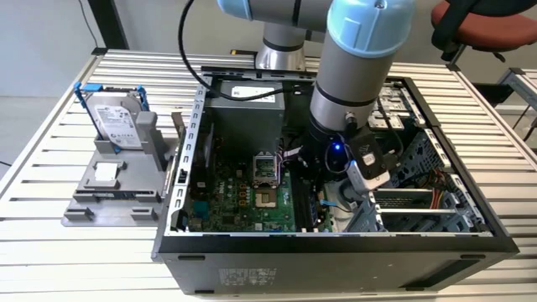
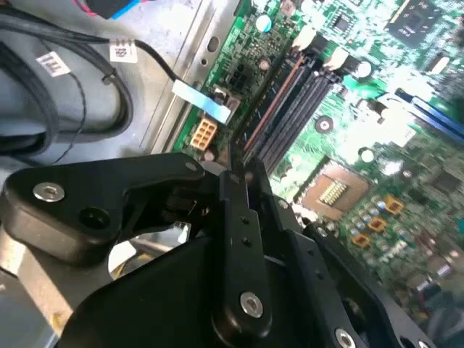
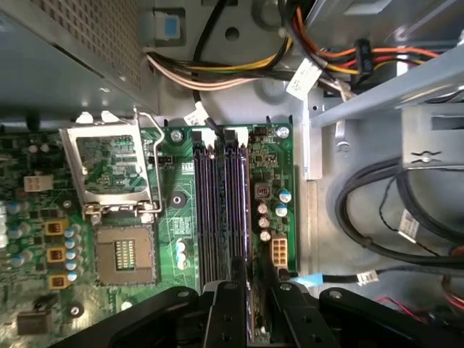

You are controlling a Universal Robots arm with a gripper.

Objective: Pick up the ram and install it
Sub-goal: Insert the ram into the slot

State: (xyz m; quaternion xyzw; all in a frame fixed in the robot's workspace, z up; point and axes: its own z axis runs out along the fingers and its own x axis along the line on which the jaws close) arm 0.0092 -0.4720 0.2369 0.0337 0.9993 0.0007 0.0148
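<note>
Hovering tight over motherboard slots [image 3: 221, 217], claw [image 3: 250, 290] (case-walled) is open.

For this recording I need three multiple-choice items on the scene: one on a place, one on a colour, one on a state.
1. Where is the gripper?
A. over the grey fixture
B. inside the computer case, at the memory slots
C. above the bare table

2. What colour is the frame around the hard drive?
A. red
B. yellow
C. blue

3. How does the processor socket stand?
A. lid swung open, socket bare
B. lid latched shut
C. covered by a cooler

Answers:
1 B: in the first wrist view the gripper, open, sits at the end of the memory slots, inside the computer case.
2 C: the frame around the hard drive is blue.
3 A: the lid lies flipped back beside the processor socket, whose contacts show.
</note>
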